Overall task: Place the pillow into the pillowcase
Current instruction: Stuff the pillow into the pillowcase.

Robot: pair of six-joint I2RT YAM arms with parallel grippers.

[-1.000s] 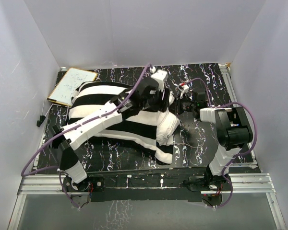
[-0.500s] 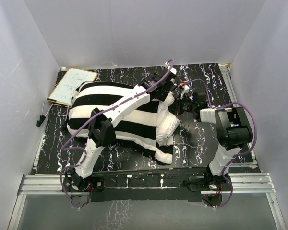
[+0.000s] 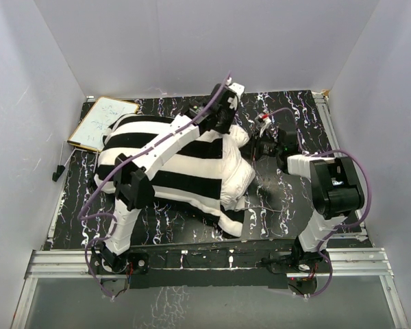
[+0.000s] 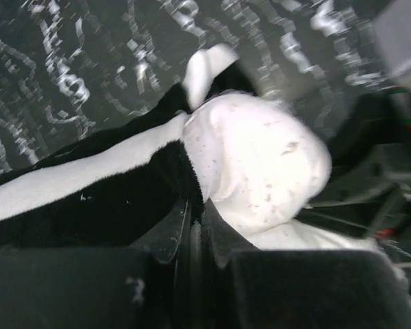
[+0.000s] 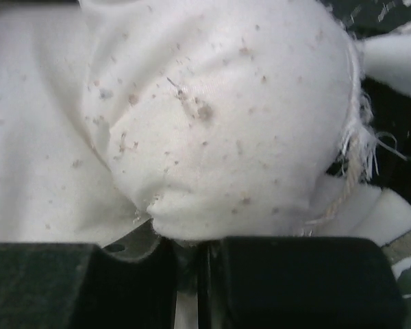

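The pillow (image 5: 212, 116) is likely soft and light; the right gripper (image 5: 186, 255) pinches its corner. The left gripper (image 4: 192, 223), pressed together, sits at the pillowcase (image 4: 103, 205) hem (the best hold).

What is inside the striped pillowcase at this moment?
The white pillow: its right end bulges out of the pillowcase opening. The rest is covered by the striped cloth, so how far in it reaches cannot be seen.

My arms: white shells, black joints.
Left arm (image 3: 164, 144) and right arm (image 3: 335, 192) each carry a purple cable (image 3: 82, 212); left gripper (image 4: 193, 209) fingers black.
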